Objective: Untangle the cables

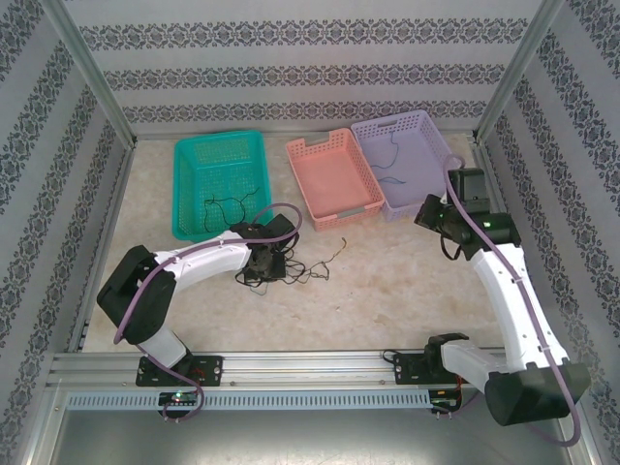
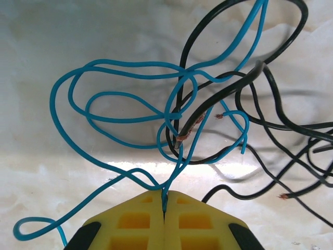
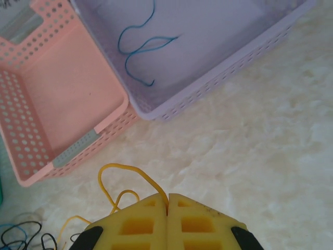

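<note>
A tangle of blue and black cables (image 2: 208,114) lies on the pale table, also seen in the top view as a small knot (image 1: 295,271) in front of the baskets. My left gripper (image 2: 165,202) is shut on a blue cable (image 2: 104,99) that loops out to the left; from above, the left gripper (image 1: 263,263) sits low at the tangle's left side. My right gripper (image 3: 167,200) is shut on a thin yellow cable (image 3: 122,167) that arcs left and down toward more black strands (image 3: 21,234). From above, the right gripper (image 1: 426,215) hangs near the purple basket's front corner.
Three baskets stand at the back: green (image 1: 184,184) with a black strand (image 1: 228,206) inside, pink (image 1: 329,145) with nothing in it, and purple (image 1: 426,145) holding a blue strand (image 3: 136,44). Patterned walls and metal posts enclose the table.
</note>
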Controlling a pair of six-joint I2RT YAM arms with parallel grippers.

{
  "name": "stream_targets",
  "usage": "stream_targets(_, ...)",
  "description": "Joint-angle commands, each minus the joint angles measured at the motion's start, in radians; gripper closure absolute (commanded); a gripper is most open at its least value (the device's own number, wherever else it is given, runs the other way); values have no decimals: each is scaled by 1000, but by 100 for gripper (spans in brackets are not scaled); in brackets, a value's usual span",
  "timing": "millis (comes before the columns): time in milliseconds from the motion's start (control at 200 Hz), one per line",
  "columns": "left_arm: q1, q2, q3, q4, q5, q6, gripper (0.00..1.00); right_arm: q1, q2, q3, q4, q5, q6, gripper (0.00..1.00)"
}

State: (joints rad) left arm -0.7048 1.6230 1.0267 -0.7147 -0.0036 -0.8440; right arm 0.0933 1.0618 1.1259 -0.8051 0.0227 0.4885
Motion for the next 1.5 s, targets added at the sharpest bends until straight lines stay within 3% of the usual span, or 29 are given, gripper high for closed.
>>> stream_targets(0, 8, -10, 3, -58, -32, -13, 100, -6, -56, 61, 27, 70, -20, 100)
stream_targets(255, 8, 30, 16, -51, -26, -1, 100, -42, -61, 210, 80, 146, -40, 100)
stream_targets(435, 8, 19, 36, -16, 8, 12, 100, -41, -30, 293, 125, 14, -79, 100)
stream_targets(585, 8, -33, 120, -18, 39, 9, 51, -38, -48, 256, 173, -120, -69, 100)
stream_targets(679, 8, -87, 201, -57, 26, -12, 37, -38, -54, 221, 217, -241, -51, 100)
stream_targets(749, 10, -123, 271, -90, 19, -31, 33, -30, -50, 190, 253, -339, -39, 100)
stream_targets(914, 16, -184, 395, -129, 19, -100, 31, 33, -50, 120, 292, -403, -22, 100)
stream_targets(1054, 18, -209, 479, -69, 45, -113, 32, 94, -40, 63, 337, -428, -4, 100)
stream_targets(1179, 22, -198, 543, 22, 122, -108, 33, 144, -19, 35, 351, -437, -11, 100)
stream_targets(1319, 22, -135, 631, 10, 228, -99, 37, 190, 3, 25, 347, -407, -9, 100)
stream_targets(1499, 23, -105, 619, -12, 262, -60, 39, 237, 36, 36, 337, -393, -5, 100)
